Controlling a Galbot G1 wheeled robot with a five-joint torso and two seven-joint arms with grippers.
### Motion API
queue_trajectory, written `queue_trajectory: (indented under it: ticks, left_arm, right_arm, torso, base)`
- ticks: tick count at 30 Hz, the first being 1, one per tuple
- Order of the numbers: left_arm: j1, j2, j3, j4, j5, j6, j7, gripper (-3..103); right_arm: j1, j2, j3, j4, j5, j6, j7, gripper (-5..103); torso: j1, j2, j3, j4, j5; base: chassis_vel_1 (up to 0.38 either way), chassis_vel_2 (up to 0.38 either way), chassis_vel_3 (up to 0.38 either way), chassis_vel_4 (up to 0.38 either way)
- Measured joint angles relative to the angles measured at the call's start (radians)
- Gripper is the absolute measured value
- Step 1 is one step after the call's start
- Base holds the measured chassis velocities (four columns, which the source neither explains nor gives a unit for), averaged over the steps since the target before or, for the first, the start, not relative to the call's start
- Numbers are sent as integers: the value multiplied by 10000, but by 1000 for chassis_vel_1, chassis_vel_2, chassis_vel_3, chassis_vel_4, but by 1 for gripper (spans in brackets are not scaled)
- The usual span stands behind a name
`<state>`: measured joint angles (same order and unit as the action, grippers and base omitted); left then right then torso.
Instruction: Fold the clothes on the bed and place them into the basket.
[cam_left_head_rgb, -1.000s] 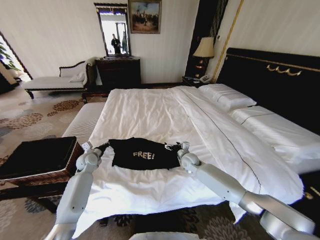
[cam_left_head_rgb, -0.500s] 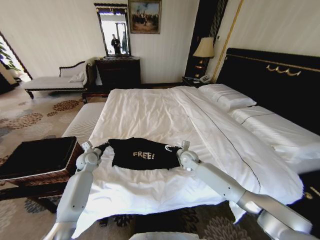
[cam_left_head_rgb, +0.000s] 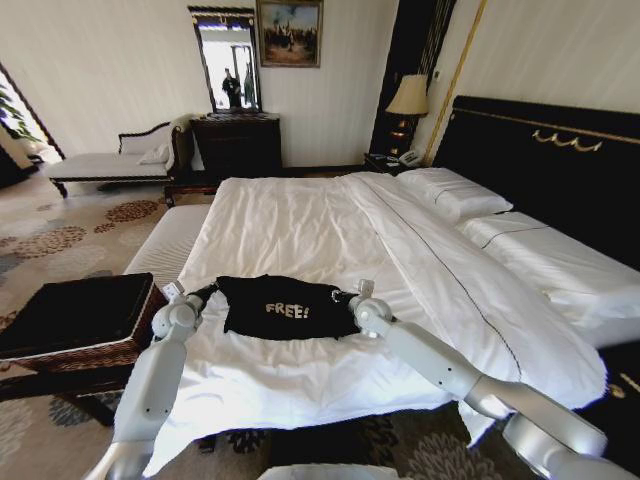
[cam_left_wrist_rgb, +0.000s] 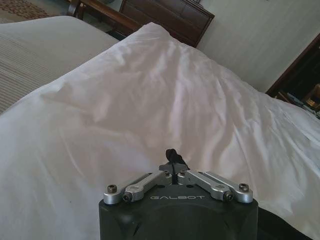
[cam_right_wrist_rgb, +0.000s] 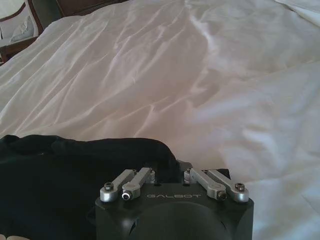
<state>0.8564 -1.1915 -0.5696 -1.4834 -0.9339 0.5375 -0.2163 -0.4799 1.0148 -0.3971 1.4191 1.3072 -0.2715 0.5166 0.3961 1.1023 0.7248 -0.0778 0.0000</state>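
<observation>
The black "FREE!" top (cam_left_head_rgb: 285, 308) lies flat near the foot edge of the bed (cam_left_head_rgb: 300, 225), with broad bare sheet beyond it. The left gripper (cam_left_head_rgb: 207, 293) has its fingers pinched together on the top's left edge; the right gripper (cam_left_head_rgb: 343, 297) is closing on the right edge. The wicker basket (cam_left_head_rgb: 75, 320) stands on a dark wooden stand just left of the bed.

I see the top (cam_left_head_rgb: 283, 306) lying on the near part of the bed (cam_left_head_rgb: 300, 225), between my left gripper (cam_left_head_rgb: 207, 291) and right gripper (cam_left_head_rgb: 343, 296). The basket (cam_left_head_rgb: 75, 320) stands on a dark wooden stand left of the bed, with the bench (cam_left_head_rgb: 170, 245) just behind it along the bed's left side.
</observation>
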Motion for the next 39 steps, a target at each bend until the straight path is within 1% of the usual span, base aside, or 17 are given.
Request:
queue_trajectory:
  ticks: [1,2,3,5,14,17,18,19,23,27,29,32,34,35,37,38,39]
  left_arm:
    - [-1,-12,7,0,5,-2,-2,0]
    - [-2,-16,11,-1,7,-2,-7,0]
    - [-2,-16,14,-3,7,-2,-11,0]
    - [-2,-14,18,-13,7,-2,-13,0]
    - [29,74,29,-345,-183,-185,35,0]
    - [9,417,-97,-1161,-1093,-523,41,0]
    - [9,417,-97,-1161,-1093,-523,41,0]
    - [-28,591,-117,-1479,-1395,-627,40,0]
    - [-422,1312,-99,-2593,-2256,-1018,16,0]
    - [-926,1746,-46,-3126,-2882,-1122,-207,0]
    - [-1730,2316,-21,-3690,-3718,-1129,-660,0]
    - [-2217,2735,-17,-4052,-4173,-1127,-920,0]
    - [-2559,3141,-53,-4421,-4525,-1125,-1073,0]
    - [-2791,3605,-190,-4821,-4944,-1141,-1152,0]
    - [-2811,3669,-213,-4875,-5006,-1146,-1155,0]
    - [-2914,4168,-436,-5312,-5480,-1194,-1190,0]
    - [-2914,4261,-488,-5405,-5592,-1214,-1225,0]
  right_arm:
    - [1,8,-1,-30,-43,44,-59,22]
    - [1,2,-1,-35,-59,68,-105,12]
    - [0,-11,-1,-35,-70,88,-141,6]
    - [-1,-21,2,-35,-106,151,-197,3]
    - [-217,-126,386,111,-865,1403,-979,0]
    - [-438,-495,1243,1152,-1364,2581,-1830,0]
    - [-438,-495,1243,1152,-1364,2581,-1830,0]
    - [-463,-691,1495,1609,-1426,2947,-2151,0]
    - [-274,-1340,2133,2748,-1255,3563,-2737,0]
    - [24,-1648,2454,3187,-972,3729,-2922,0]
    - [651,-2074,2870,3830,-418,3872,-3008,0]
    - [1159,-2378,3141,4272,-35,3946,-3020,0]
    - [1658,-2691,3419,4678,330,3997,-3057,0]
    - [2098,-3073,3721,5090,681,4028,-3150,0]
    - [2121,-3094,3741,5117,702,4029,-3158,0]
    - [2415,-3553,4171,5591,1106,4044,-3338,0]
    - [2432,-3625,4246,5666,1175,4044,-3360,0]
  torso:
    - [0,0,0,-1,0]
    - [0,0,0,-1,0]
    - [-1,0,0,0,0]
    - [0,0,0,0,0]
    - [0,-1,1,-2,0]
    - [0,0,1,-1,0]
    - [0,0,1,-1,0]
    - [0,-1,0,0,0]
    - [-1,0,0,0,0]
    - [-1,0,0,-1,2]
    - [1,0,0,-3,2]
    - [1,-1,1,-2,2]
    - [2,-1,0,1,-1]
    - [2,-1,0,0,-3]
    - [2,0,0,0,-2]
    - [0,1,-3,2,1]
    - [0,0,-3,1,0]
  base:
    - [0,0,0,0]
    - [0,0,0,0]
    - [0,0,0,0]
    - [0,0,0,0]
    - [0,0,0,0]
    - [0,0,0,0]
    - [0,0,0,0]
    - [0,0,0,0]
    - [0,0,0,0]
    - [0,0,0,0]
    - [0,0,0,0]
    - [0,0,0,0]
    - [0,0,0,0]
    - [0,0,0,0]
    - [0,0,0,0]
    - [0,0,0,0]
    - [0,0,0,0]
